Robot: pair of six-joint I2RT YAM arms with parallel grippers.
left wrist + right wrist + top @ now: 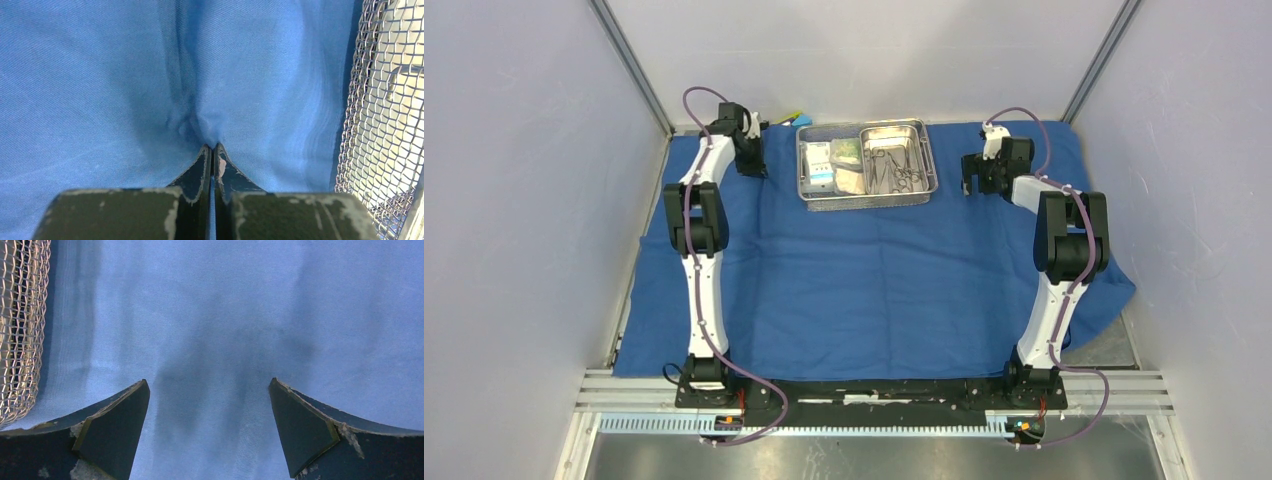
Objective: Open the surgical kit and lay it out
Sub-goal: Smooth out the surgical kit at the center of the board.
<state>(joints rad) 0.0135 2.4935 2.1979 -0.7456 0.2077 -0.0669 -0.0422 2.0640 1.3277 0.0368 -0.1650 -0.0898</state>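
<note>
My left tool [212,149] is pinched together on a small pucker of the blue cloth wrap [100,75], which lies spread beneath both tools. The wire-mesh tray [385,100] stands just to its right. My right tool [208,390] hangs with jaws wide apart above bare cloth, the tray at its left. The cloth looks soft, thin and light, so I judge it will drag and bunch; best gripped by a raised fold near an edge
</note>
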